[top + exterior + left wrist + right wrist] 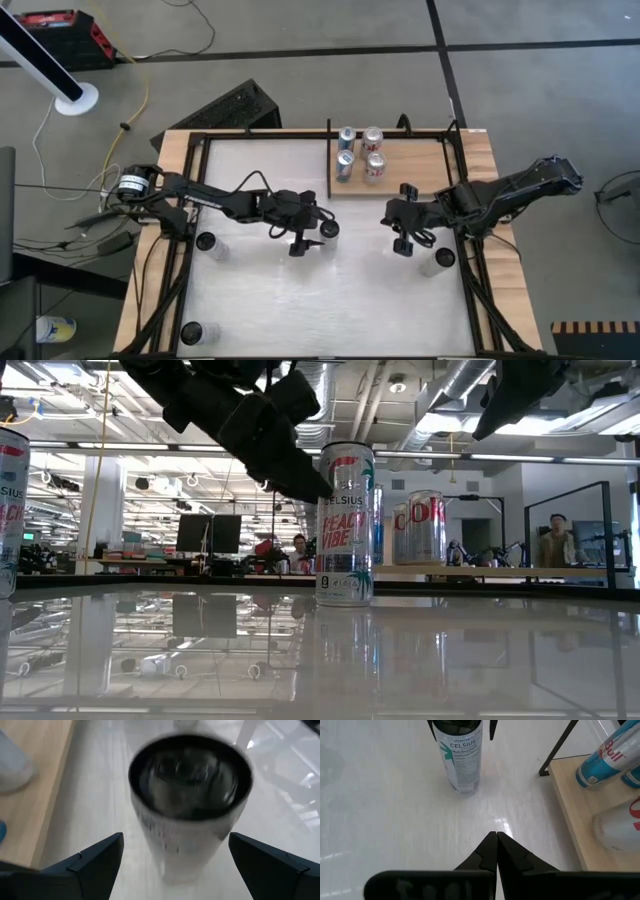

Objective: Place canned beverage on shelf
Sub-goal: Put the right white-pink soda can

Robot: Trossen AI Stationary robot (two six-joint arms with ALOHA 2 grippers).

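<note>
A tall white Celsius can (329, 230) stands upright on the glossy white table, near the middle; it also shows in the low view (344, 525) and the right wrist view (461, 757). My left gripper (316, 230) is open. Its two fingers (95, 865) stand on either side of the can's top (190, 775) without touching it. My right gripper (389, 213) is shut and empty (496, 845), above the table to the can's right. The tan wood shelf (420, 175) with black rails lies at the far middle and bears several cans (360, 152).
Three more cans stand on the table: near the left rail (205, 242), at the near left corner (190, 332) and near the right rail (443, 258). A black metal frame (465, 200) edges the table. People show in the room beyond (553, 540).
</note>
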